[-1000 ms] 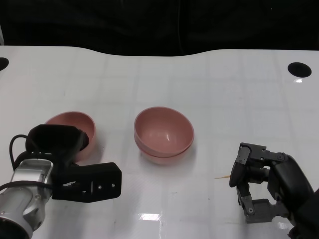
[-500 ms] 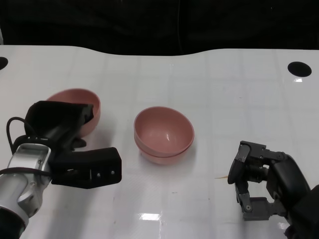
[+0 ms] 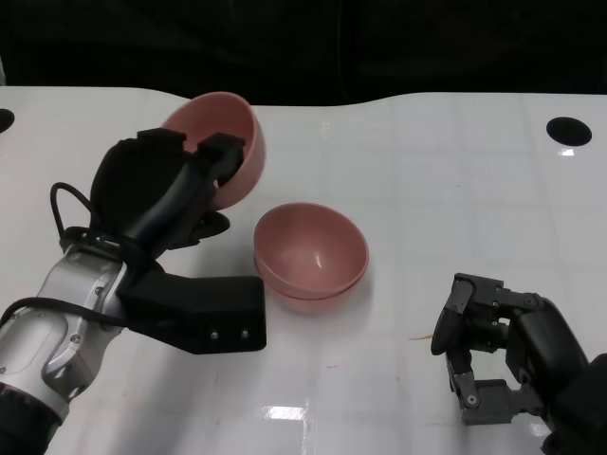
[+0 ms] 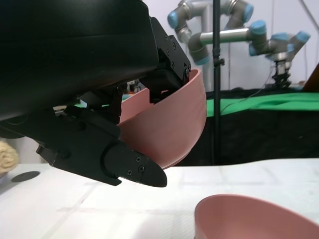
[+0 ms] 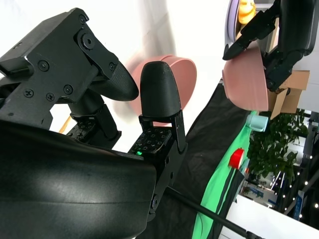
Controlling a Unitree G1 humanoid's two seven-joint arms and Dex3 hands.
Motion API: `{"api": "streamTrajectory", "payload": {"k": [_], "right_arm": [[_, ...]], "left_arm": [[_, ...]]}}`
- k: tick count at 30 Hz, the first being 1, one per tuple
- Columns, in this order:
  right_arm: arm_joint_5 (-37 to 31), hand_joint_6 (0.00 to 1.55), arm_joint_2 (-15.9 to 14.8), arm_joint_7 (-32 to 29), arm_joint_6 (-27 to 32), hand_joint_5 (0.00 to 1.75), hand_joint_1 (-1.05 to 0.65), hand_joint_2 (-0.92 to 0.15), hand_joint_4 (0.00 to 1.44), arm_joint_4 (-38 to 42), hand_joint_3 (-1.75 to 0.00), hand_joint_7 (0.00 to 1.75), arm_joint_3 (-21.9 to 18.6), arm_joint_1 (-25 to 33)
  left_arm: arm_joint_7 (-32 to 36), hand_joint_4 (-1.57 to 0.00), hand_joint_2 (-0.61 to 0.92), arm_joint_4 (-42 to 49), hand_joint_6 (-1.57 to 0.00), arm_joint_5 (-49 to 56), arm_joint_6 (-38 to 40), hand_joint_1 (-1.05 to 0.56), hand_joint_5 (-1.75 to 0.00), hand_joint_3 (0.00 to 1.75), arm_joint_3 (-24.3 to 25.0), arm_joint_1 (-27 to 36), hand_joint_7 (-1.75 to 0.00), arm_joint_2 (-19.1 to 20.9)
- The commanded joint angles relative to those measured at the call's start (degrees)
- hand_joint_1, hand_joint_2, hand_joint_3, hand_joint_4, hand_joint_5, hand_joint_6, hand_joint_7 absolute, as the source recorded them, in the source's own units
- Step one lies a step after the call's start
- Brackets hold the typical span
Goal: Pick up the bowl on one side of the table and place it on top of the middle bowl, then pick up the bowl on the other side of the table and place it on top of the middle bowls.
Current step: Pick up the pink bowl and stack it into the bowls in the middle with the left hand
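Left hand (image 3: 175, 194): fingers clamped over rim of pink bowl (image 3: 223, 142), held tilted, clear of table, behind-left of stacked middle bowls (image 3: 311, 254), for stacking there.

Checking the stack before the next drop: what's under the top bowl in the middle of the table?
A second pink bowl nests under the top bowl; only its rim and a strip of wall show. The table beneath them is covered.

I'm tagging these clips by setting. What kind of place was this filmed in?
Most likely a robotics lab. Behind the white table, the left wrist view shows grey-and-blue robot arms on a stand, above a green cloth and black drape. The left hand holds a pink bowl aloft.
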Motion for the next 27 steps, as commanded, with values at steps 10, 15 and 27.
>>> {"api": "streamTrajectory", "payload": {"k": [10,15,27], "right_arm": [[0.6,0.83,-0.5,0.6,-0.2,1.75,-0.07,-0.33,0.89,-1.0,-1.52,1.49,-0.6,1.1],[0.3,0.83,-0.4,0.5,-0.3,1.75,-0.08,-0.33,0.89,-1.1,-1.52,1.48,-0.3,1.2],[1.4,0.83,-0.2,1.0,0.6,1.75,-0.07,-0.34,0.89,-1.7,-1.51,1.48,-0.4,1.4]], "left_arm": [[-7.1,-0.85,0.56,1.3,-0.67,-1.3,-5.1,-0.24,-1.75,0.64,-3.4,-4.1,-1.71,-2.6],[-9.6,-0.83,0.69,4.1,-0.74,0.0,-5.5,-0.24,-1.75,0.42,-5.6,-6.7,-1.46,-3.0],[-14.4,-0.84,0.91,10.0,-1.11,1.4,-8.8,-0.31,-1.7,0.02,-9.9,-10.2,-0.4,-3.2]]}}
